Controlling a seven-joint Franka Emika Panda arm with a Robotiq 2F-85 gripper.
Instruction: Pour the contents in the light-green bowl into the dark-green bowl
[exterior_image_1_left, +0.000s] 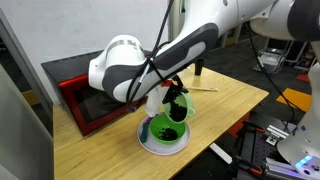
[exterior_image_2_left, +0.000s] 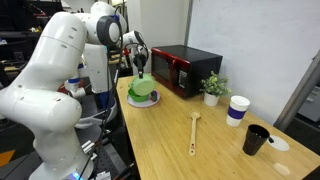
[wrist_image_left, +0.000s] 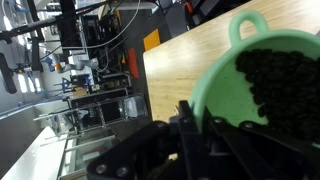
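Note:
My gripper (wrist_image_left: 195, 125) is shut on the rim of the light-green bowl (wrist_image_left: 235, 85), which it holds tilted. The contents (wrist_image_left: 285, 75), dark loose bits, lie heaped against the bowl's lower wall in the wrist view. In an exterior view the tilted light-green bowl (exterior_image_1_left: 179, 104) hangs just above the dark-green bowl (exterior_image_1_left: 160, 131), which rests on a white plate (exterior_image_1_left: 148, 146). Some dark bits (exterior_image_1_left: 169, 131) lie in the dark-green bowl. From the opposite side the gripper (exterior_image_2_left: 143, 70) holds the light-green bowl (exterior_image_2_left: 143, 88) over the plate (exterior_image_2_left: 141, 102), and the dark-green bowl is mostly hidden.
A red microwave (exterior_image_2_left: 185, 68) stands at the table's back edge, next to the plate. Further along are a small potted plant (exterior_image_2_left: 212, 88), a wooden spoon (exterior_image_2_left: 194, 132), a white cup (exterior_image_2_left: 237, 110) and a black cup (exterior_image_2_left: 256, 140). My arm (exterior_image_1_left: 150, 65) reaches over the plate.

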